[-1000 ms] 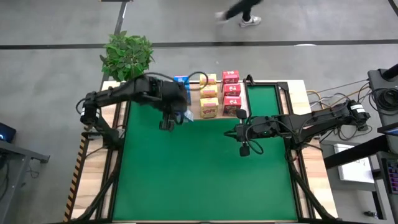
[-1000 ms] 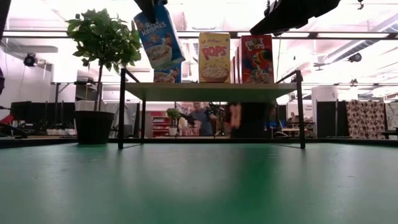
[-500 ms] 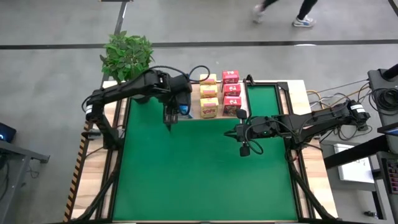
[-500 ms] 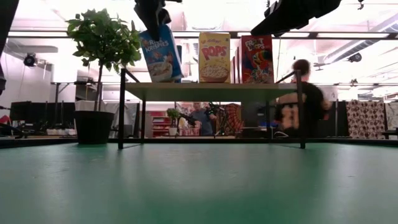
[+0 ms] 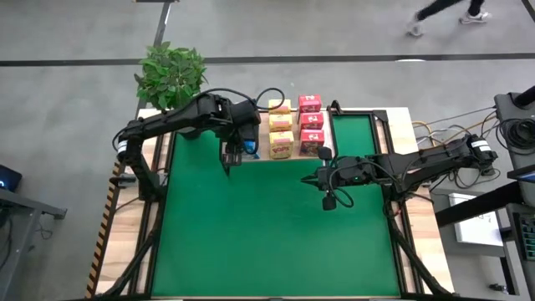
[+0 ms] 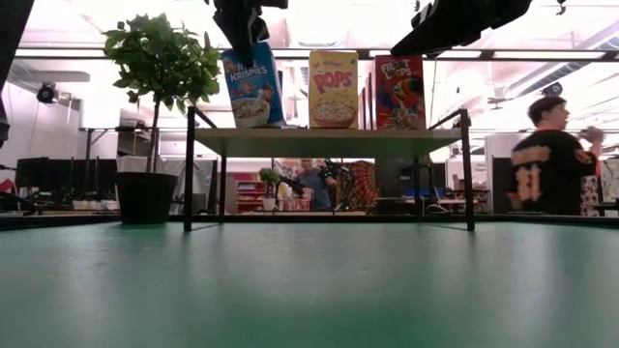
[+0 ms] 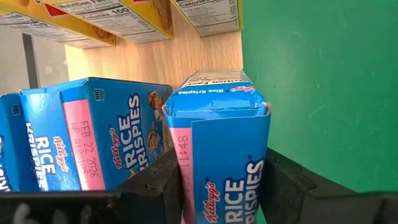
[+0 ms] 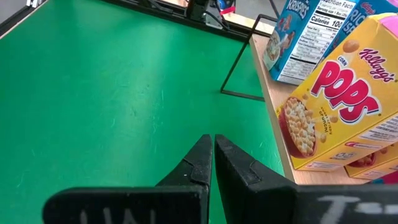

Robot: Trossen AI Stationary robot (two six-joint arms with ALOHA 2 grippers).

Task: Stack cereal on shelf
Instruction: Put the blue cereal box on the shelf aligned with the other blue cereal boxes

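Tilted before, the glossy blue cardboard box (image 6: pixel 252 85) now stands upright on the light-wood shelf (image 6: pixel 329 141) — left gripper (image 6: pixel 242 24) astride it, grip unclear.

- Printed cardboard on the blue cereal box (image 7: pixel 217 155), slightly glossy, flap edges creased at the top.
- Same smooth printed card on the yellow cereal box (image 8: pixel 336 112), light sheen on the front.
- Pale wood on the shelf (image 7: pixel 186 53), fine straight grain, matt.
- Thin black metal for the shelf legs (image 6: pixel 188 169), dull finish.
- Green table cover (image 5: pixel 267 234), flat, cloth-like, with a soft sheen.
- Light bare wood along the table edge (image 5: pixel 125 234).
- Dark matt plastic on the left gripper's fingers (image 7: pixel 155 186) and the right gripper's fingers (image 8: pixel 199 165).
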